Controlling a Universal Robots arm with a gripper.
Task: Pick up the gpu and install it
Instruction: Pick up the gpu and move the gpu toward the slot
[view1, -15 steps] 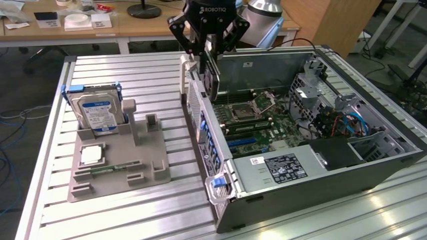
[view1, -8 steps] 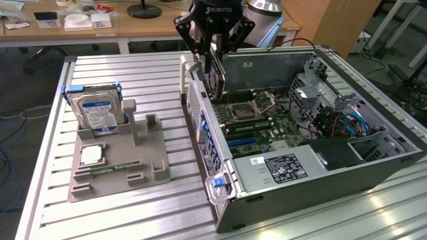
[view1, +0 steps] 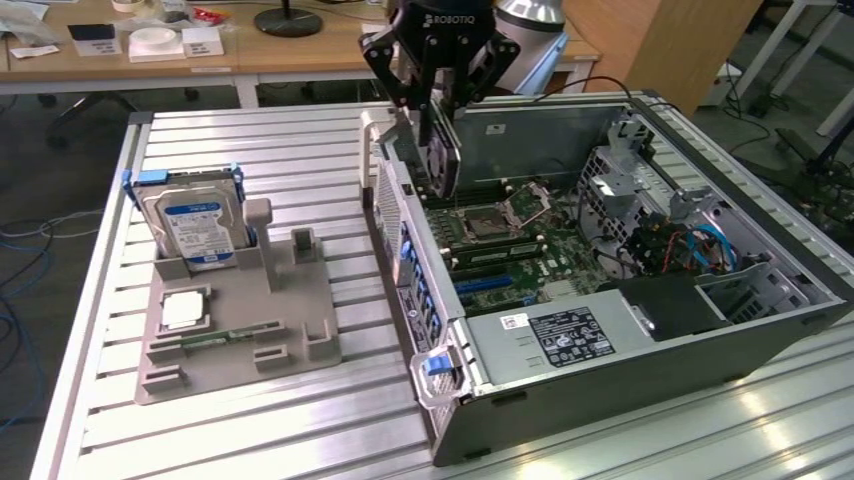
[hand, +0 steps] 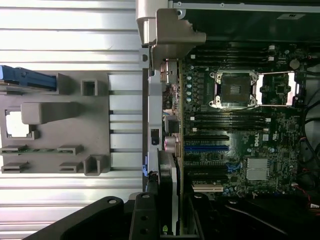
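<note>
The gpu (view1: 443, 155), a thin dark card with a silver-grey bracket, hangs upright and edge-down from my gripper (view1: 441, 105). The gripper is shut on the card's upper edge. The card hovers over the rear-wall side of the open computer case (view1: 641, 330), above the motherboard (view1: 507, 230). In the wrist view the gpu (hand: 167, 192) shows edge-on between the black fingers (hand: 142, 217). It lies beside the case's rear wall and crosswise to the expansion slots. It is clear of the board.
A grey fixture (view1: 234, 320) on the slatted table at the exterior view's left holds a hard drive (view1: 200, 225) upright, a green memory stick (view1: 220, 335) and a small square chip (view1: 183, 310). The case's walls, drive cage and cables (view1: 694, 245) ring the motherboard.
</note>
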